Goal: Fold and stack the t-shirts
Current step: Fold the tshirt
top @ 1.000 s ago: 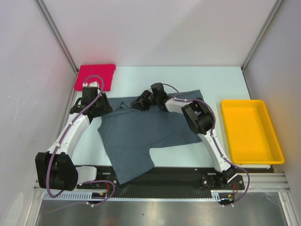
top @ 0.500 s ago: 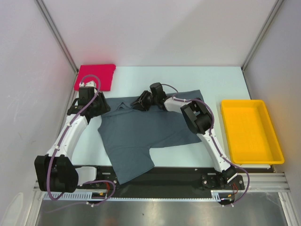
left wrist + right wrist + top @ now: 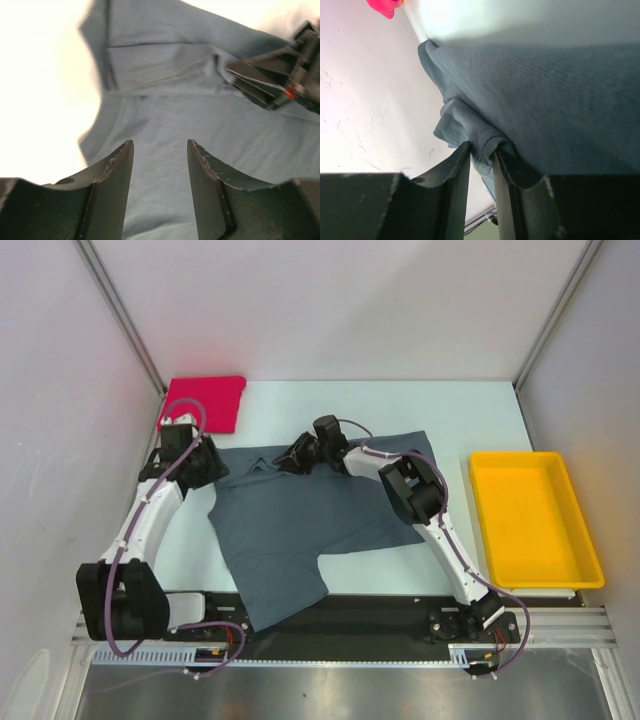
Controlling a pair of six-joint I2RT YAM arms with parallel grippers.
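Note:
The slate-grey t-shirt (image 3: 300, 530) lies spread in the middle of the table, one sleeve folded in near the collar (image 3: 160, 62). The pinkish-red t-shirt (image 3: 205, 400) lies folded in the back left corner; a scrap of it shows in the right wrist view (image 3: 384, 6). My left gripper (image 3: 160, 142) hovers open over the grey shirt's left shoulder (image 3: 215, 468), nothing between its fingers. My right gripper (image 3: 482, 150) is at the folded-in sleeve, its jaws pressed on a bunched fold of the grey cloth (image 3: 490, 142). The right gripper's fingers (image 3: 260, 82) also show in the left wrist view.
A yellow plastic tray (image 3: 530, 456) stands at the right edge of the table. White walls enclose the table on the left, back and right. One sleeve of the shirt hangs over the black rail (image 3: 400, 615) at the near edge.
The right gripper has crept a little left along the shirt's back edge and narrowed onto the fold of grey cloth. The left gripper has drifted slightly toward the back left, still open.

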